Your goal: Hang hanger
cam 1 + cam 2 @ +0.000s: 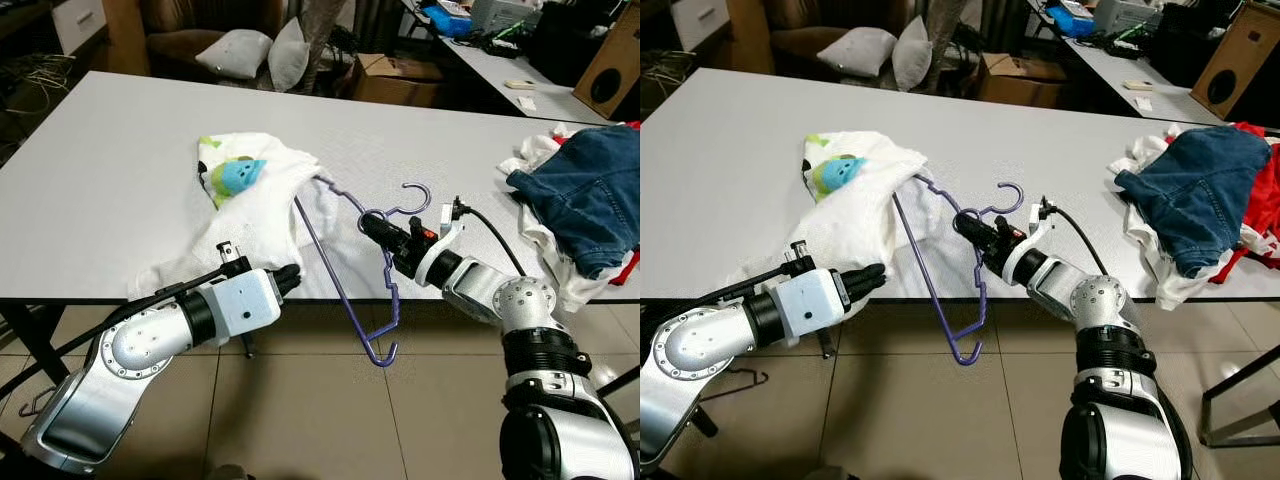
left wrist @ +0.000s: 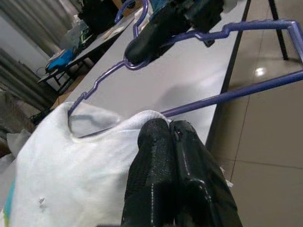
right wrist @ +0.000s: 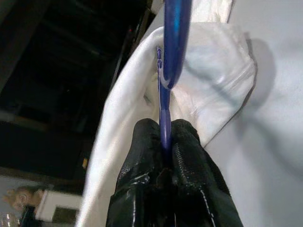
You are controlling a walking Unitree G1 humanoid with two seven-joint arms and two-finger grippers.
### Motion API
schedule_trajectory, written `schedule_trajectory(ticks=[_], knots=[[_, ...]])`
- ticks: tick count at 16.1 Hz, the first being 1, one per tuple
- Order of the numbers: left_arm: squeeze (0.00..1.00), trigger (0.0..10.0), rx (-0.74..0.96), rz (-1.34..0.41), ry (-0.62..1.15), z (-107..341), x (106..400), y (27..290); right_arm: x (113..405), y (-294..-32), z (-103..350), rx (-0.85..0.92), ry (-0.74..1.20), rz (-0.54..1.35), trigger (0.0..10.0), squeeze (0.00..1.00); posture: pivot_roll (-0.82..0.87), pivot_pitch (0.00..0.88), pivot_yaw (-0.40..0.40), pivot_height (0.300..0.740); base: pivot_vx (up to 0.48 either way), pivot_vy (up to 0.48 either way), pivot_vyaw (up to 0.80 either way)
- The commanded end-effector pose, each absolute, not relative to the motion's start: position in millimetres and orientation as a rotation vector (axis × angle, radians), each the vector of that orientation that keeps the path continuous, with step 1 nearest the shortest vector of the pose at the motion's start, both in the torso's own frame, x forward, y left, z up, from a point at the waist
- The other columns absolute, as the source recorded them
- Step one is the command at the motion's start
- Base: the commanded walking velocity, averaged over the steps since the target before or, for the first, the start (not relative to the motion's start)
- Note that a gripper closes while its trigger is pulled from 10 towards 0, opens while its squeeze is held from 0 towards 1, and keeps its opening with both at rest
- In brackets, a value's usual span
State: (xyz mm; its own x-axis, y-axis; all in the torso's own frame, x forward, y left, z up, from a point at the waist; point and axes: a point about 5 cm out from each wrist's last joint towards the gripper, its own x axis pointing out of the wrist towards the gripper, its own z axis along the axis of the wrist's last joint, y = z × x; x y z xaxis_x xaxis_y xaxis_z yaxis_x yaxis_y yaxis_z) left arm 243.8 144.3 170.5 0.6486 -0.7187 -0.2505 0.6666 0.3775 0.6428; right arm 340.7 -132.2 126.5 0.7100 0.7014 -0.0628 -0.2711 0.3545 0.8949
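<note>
Two hands clenched, right hand (image 1: 372,228) grasping purple hanger (image 1: 345,270), left hand (image 1: 290,277) pinching white garment (image 1: 260,215).

White table (image 1: 110,170) is standing on beige tiled floor (image 1: 300,420); cushions (image 1: 235,50), cardboard box (image 1: 395,80) and second table (image 1: 500,75) are sitting behind.

Both arms (image 1: 180,325) forward, fingers (image 2: 163,165) closed

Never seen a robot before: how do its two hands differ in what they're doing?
The right hand is shut on the purple hanger near its hook; the left hand pinches the white shirt at the table edge. The right is over the table, the left lower. Both are shut.
</note>
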Motion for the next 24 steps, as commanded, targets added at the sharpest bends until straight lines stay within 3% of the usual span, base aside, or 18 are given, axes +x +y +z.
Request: schedule_trajectory(ticks=[1, 5, 9, 14, 20, 24], knots=[[0.00, 0.0, 0.794, -0.854, -0.087, 174.3, 247.5, 146.3, 337.4, -133.0, 127.5, 0.961, 0.482, 0.708, 10.0, 0.00, 0.19, 0.000, -0.144, 0.740, 0.000, 0.000, 0.00], [0.00, 0.0, 0.763, -0.761, -0.195, 194.1, 265.6, 138.5, 314.3, -103.6, 106.0, 0.721, 0.620, 0.874, 10.0, 0.00, 0.19, 0.000, -0.146, 0.740, 0.000, 0.000, 0.00], [0.00, 0.0, 0.739, -0.791, -0.242, 199.8, 269.0, 128.4, 307.2, -102.9, 98.6, 0.716, 0.629, 0.891, 10.0, 0.00, 0.19, 0.000, -0.143, 0.740, 0.000, 0.000, 0.00], [0.00, 0.0, 0.670, -1.010, -0.218, 186.2, 241.0, 115.6, 331.8, -108.0, 105.1, 0.933, 0.540, 0.781, 10.0, 0.00, 0.20, 0.000, -0.140, 0.740, 0.000, 0.000, 0.00], [0.00, 0.0, 0.666, -1.031, -0.202, 184.0, 229.6, 121.9, 346.8, -116.4, 94.3, 1.047, 0.521, 0.567, 10.0, 0.00, 0.22, 0.000, -0.150, 0.740, 0.000, 0.000, 0.00], [0.00, 0.0, 0.685, -1.028, -0.132, 173.5, 228.9, 125.8, 361.9, -119.5, 107.4, 1.325, 0.350, 0.456, 10.0, 0.00, 0.23, 0.000, -0.149, 0.740, 0.000, 0.000, 0.00]])
